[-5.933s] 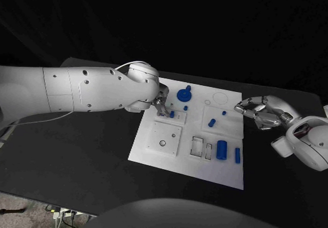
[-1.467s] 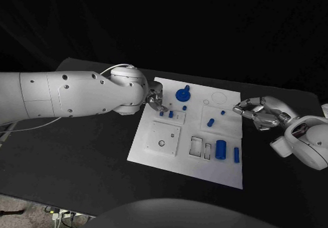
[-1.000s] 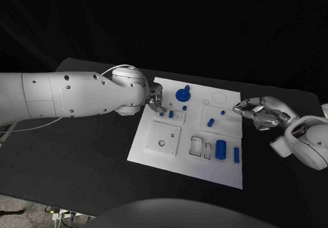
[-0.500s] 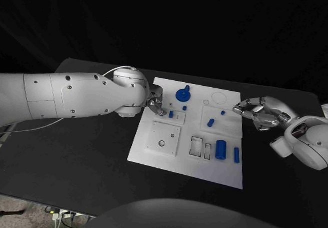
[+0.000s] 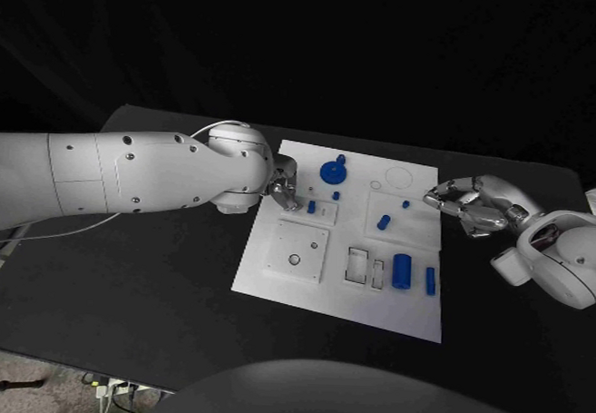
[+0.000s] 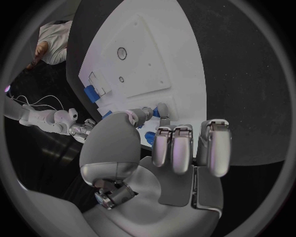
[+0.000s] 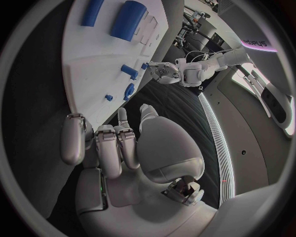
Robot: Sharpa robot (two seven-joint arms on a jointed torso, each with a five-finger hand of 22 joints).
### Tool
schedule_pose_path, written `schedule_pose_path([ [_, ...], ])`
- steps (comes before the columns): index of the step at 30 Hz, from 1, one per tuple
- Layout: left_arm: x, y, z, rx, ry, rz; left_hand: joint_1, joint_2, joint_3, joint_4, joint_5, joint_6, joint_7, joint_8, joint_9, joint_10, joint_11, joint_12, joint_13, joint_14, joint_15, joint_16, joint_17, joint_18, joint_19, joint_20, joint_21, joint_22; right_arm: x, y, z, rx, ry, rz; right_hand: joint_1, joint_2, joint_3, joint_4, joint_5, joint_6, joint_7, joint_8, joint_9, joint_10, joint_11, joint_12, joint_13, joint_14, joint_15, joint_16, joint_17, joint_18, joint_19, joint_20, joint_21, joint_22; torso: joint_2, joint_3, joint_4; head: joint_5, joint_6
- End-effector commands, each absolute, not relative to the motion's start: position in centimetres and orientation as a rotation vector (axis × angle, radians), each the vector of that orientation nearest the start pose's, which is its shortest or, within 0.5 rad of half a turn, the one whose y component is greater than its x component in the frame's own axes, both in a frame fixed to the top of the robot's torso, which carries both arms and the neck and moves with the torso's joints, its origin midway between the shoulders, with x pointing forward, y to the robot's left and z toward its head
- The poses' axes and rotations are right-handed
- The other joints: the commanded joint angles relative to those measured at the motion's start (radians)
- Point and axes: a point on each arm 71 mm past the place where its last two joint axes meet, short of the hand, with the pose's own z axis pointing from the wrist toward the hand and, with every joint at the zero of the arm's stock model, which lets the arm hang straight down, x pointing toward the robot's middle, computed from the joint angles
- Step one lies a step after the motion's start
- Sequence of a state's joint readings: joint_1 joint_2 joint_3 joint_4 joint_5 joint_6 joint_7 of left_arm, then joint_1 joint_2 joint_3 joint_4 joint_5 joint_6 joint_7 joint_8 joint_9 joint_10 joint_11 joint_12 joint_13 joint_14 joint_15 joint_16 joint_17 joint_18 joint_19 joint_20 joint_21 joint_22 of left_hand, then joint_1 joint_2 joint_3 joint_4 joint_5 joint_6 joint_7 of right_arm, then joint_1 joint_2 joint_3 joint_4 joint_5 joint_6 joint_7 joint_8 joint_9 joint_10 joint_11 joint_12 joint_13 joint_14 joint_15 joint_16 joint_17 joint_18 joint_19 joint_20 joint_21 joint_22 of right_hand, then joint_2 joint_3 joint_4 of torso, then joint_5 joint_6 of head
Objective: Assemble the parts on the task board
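Observation:
The white task board point(image 5: 310, 261) lies mid-table. My left hand point(image 5: 283, 190) is over its far left part, where thumb and a finger are closed above the board point(image 6: 160, 64). A small blue peg point(image 5: 312, 207) stands beside the fingers. A blue round knob point(image 5: 335, 171) sits at the far edge. Short blue pegs point(image 5: 384, 222) lie mid-board; a thick blue cylinder point(image 5: 402, 270) and a slim one point(image 5: 431, 281) lie near the right edge. My right hand point(image 5: 466, 205) hovers off the board's right side, fingers curled in on nothing point(image 7: 108, 143).
A raised square plate point(image 5: 301, 249) and two rectangular recesses point(image 5: 367, 268) take up the board's near half. An empty ring outline point(image 5: 400, 178) marks the far right corner. Black table point(image 5: 138, 292) surrounds the board on all sides.
My left hand has crept slightly rightward and nearer over the board's far left corner. The right hand and the loose parts are where they were.

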State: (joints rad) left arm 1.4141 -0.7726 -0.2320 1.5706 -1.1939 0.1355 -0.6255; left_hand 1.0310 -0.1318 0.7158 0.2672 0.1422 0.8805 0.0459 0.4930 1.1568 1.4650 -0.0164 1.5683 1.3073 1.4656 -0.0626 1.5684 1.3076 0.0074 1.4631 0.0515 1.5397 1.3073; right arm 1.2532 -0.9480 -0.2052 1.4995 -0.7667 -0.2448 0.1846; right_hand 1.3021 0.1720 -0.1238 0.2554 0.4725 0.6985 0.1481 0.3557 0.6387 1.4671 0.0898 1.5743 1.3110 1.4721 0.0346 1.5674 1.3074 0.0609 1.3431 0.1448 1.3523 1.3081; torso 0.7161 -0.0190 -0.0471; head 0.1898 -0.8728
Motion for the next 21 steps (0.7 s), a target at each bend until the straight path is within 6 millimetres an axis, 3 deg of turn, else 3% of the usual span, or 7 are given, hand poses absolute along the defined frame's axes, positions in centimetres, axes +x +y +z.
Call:
schedule_pose_path([
  [1,48.06,18.43,-19.09,0.06,2.261,-0.181,0.011,0.007,0.011,-0.001,0.01,-0.003,-0.004,-0.004,0.003,0.106,-0.006,0.002,0.263,0.105,-0.002,0.002,0.263,0.002,0.088,-0.004,-0.006,0.251,46.93,-25.64,-21.9,0.364,1.847,1.038,0.007,0.003,0.001,0.007,0.007,0.004,0.002,-0.003,-0.001,0.104,-0.006,-0.003,0.26,0.099,-0.001,0.003,0.263,0.006,-0.008,0.0,-0.005,0.173,0.0,0.0005,0.0,0.0,0.0],
  [8,48.08,18.4,-19.51,0.051,2.27,-0.169,0.012,0.027,0.02,0.002,0.024,-0.005,-0.001,-0.004,0.007,0.106,-0.005,0.002,0.263,0.105,-0.001,0.002,0.263,0.003,0.085,-0.003,-0.013,0.249,46.92,-25.68,-21.9,0.365,1.847,1.037,0.007,0.003,0.001,0.007,0.007,0.005,0.002,-0.002,-0.001,0.104,-0.006,-0.003,0.26,0.099,-0.001,0.003,0.263,0.007,-0.008,0.0,-0.006,0.173,0.001,-0.0004,-0.0005,-0.002,0.0],
  [15,48.08,18.19,-19.74,0.048,2.274,-0.177,0.006,0.067,0.032,0.013,0.019,-0.004,0.002,0.002,0.016,0.106,-0.002,0.002,0.263,0.105,0.0,0.002,0.263,0.003,0.084,-0.002,-0.013,0.249,46.89,-25.72,-21.91,0.365,1.849,1.036,0.007,0.003,0.001,0.007,0.007,0.009,0.003,-0.001,0.0,0.104,-0.006,-0.003,0.26,0.099,0.0,0.003,0.263,0.007,-0.008,0.0,-0.006,0.173,0.001,-0.0001,-0.0003,-0.002,0.0],
  [21,48.14,18.18,-19.78,0.043,2.271,-0.182,0.012,0.084,0.047,-0.003,0.036,0.002,-0.001,0.015,0.031,0.106,-0.004,0.002,0.263,0.105,0.0,0.002,0.263,0.003,0.084,-0.002,-0.013,0.249,46.88,-25.7,-21.92,0.366,1.851,1.036,0.007,0.003,0.001,0.007,0.007,0.01,0.003,0.0,0.0,0.104,-0.006,-0.003,0.26,0.099,0.0,0.003,0.263,0.007,-0.009,0.0,-0.006,0.173,0.0,0.0002,-0.0004,-0.002,0.0],
])
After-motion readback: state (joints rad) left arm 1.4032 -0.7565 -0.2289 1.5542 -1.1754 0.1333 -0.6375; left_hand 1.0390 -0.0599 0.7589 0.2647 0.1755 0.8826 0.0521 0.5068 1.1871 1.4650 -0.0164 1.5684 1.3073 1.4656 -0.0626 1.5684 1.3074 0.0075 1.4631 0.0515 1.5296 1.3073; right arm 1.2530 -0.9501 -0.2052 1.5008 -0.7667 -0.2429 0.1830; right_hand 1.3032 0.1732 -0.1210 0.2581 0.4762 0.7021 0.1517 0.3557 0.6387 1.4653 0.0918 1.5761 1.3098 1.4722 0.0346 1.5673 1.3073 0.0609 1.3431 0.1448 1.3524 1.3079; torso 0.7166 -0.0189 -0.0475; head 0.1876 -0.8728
